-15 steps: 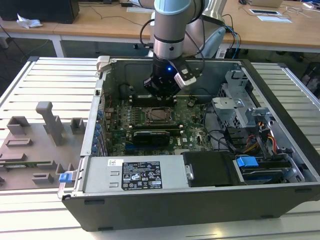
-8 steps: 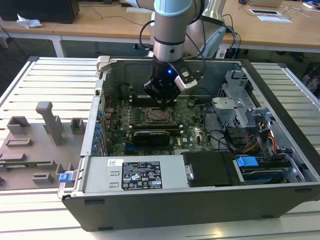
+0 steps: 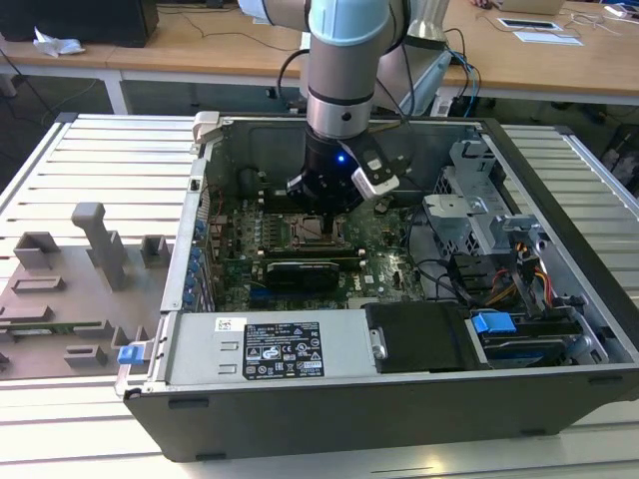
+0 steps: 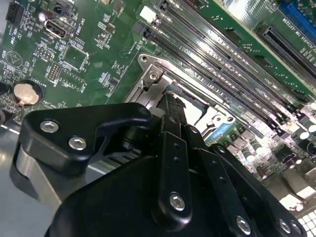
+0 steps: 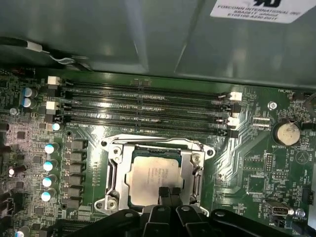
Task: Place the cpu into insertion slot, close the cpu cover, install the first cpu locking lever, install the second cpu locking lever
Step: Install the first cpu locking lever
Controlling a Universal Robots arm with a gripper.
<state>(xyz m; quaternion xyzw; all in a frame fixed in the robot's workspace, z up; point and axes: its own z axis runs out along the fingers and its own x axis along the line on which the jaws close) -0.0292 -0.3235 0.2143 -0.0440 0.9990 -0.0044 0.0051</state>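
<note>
Black claw (image 5: 169, 191) fingertips sit pressed together at the six o'clock edge of the cpu (image 5: 150, 177), seated in the insertion slot (image 5: 114, 170). Cpu cover (image 5: 191, 170) appears closed; press gently, I'd judge.

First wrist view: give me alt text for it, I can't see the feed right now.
The cpu sits in the insertion slot on the green motherboard, with the silvery cpu cover framing it. The black tool is low over the chip's near edge. Four long black memory slots run beyond the socket.
</note>
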